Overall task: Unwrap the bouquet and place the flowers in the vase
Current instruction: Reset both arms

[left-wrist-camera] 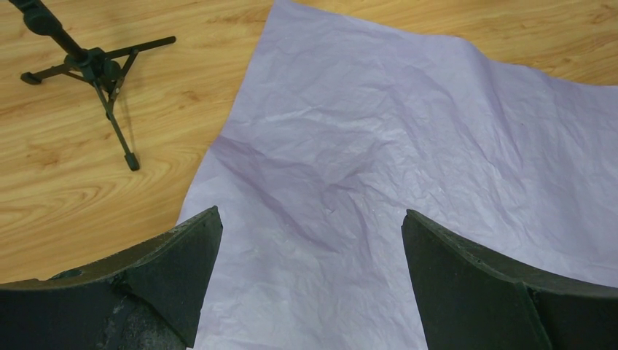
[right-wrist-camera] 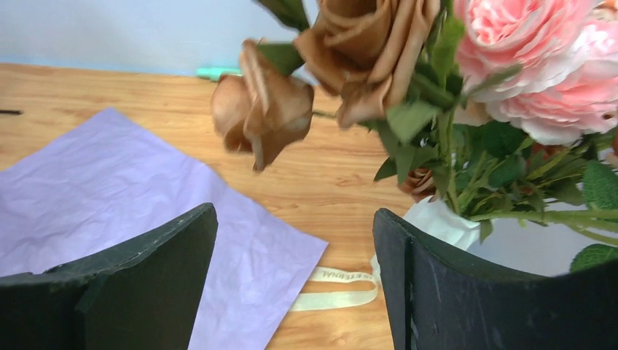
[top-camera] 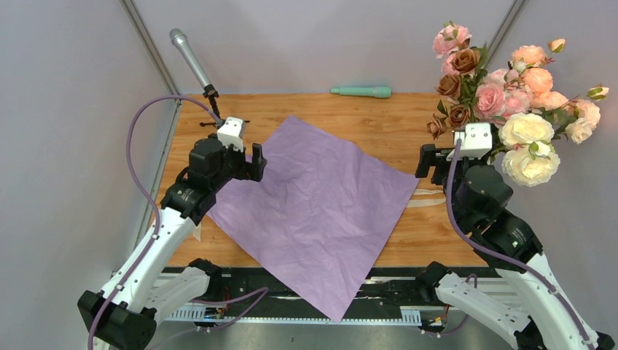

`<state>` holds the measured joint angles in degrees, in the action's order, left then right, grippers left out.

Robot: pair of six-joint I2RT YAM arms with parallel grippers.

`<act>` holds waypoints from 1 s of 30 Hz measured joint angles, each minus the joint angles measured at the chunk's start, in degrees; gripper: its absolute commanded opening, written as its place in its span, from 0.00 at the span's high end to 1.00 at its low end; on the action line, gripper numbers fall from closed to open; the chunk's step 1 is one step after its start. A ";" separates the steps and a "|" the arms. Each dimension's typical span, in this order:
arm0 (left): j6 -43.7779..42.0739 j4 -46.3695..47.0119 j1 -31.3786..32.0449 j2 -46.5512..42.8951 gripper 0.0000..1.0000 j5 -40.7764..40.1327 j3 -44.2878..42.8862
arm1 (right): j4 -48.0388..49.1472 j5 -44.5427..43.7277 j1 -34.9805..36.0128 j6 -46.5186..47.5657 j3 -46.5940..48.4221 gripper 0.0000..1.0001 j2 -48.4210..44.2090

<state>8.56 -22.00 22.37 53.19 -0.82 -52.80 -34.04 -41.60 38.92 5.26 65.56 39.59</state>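
Now paper [top-camera: 321,211] flat on wood tbl [top-camera: 408,124], grey walls [top-camera: 306,36]; L fingers [left-wrist-camera: 160,284], R fingers [right-wrist-camera: 146,284] spread.

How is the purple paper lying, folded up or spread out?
Spread out. The purple paper lies as one open, crinkled sheet on the wooden table, nothing wrapped in it, its near corner overhanging the front edge.

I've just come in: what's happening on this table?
Unwrapping is done: the paper lies flat on the table, the ribbon beside it, and the flowers stand in the vase at right. Both grippers are open and empty: the left gripper over the paper, the right gripper by the flowers.
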 measured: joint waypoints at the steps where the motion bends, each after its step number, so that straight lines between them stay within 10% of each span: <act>1: 0.02 0.00 0.00 -0.20 0.00 -0.42 0.09 | -1.90 1.25 0.02 -1.31 0.85 0.20 -0.17; 12: 0.07 0.15 0.00 -0.90 0.00 -3.23 1.01 | -9.55 13.86 0.02 -8.85 1.18 0.19 -0.28; 30: 0.48 1.05 0.00 -9.51 0.00 -11.43 3.30 | 8.28 29.35 -4.92 -10.05 -9.62 0.00 16.92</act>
<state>9.04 -20.95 22.37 43.68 -12.25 -49.50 -25.76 -12.25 34.00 -4.80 55.94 56.51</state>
